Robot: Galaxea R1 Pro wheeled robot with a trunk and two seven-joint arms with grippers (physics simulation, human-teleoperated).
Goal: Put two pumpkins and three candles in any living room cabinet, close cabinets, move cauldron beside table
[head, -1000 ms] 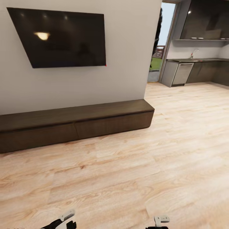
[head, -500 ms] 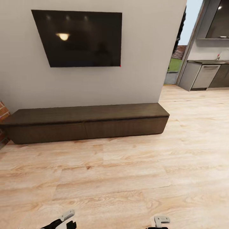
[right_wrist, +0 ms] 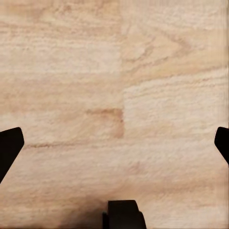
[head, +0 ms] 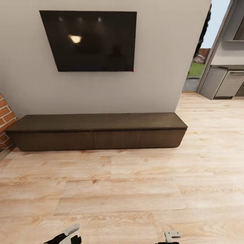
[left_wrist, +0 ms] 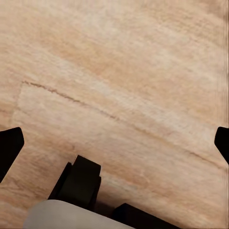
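The cabinet [head: 96, 130] is a long, low dark-brown console against the white wall, straight ahead across the floor, with its drawer fronts shut. The pumpkins, candles, cauldron and table are out of view. My left gripper [left_wrist: 114, 143] hangs open over bare wood floor, its dark fingertips [left_wrist: 9, 145] far apart and nothing between them. My right gripper [right_wrist: 114, 143] is also open over the floor, with nothing in it. Parts of both arms [head: 67, 234] peek in at the near edge of the head view.
A black TV [head: 91, 40] hangs on the wall above the cabinet. A brick wall corner [head: 5, 122] stands at the cabinet's left end. At the right, a doorway [head: 200, 57] and grey kitchen units [head: 225, 83]. Light wood floor [head: 122, 189] stretches between me and the cabinet.
The head view has swung left: the cabinet and TV now sit centred, brick has come in at the left and the kitchen has slid toward the right edge. The arms keep their pose.
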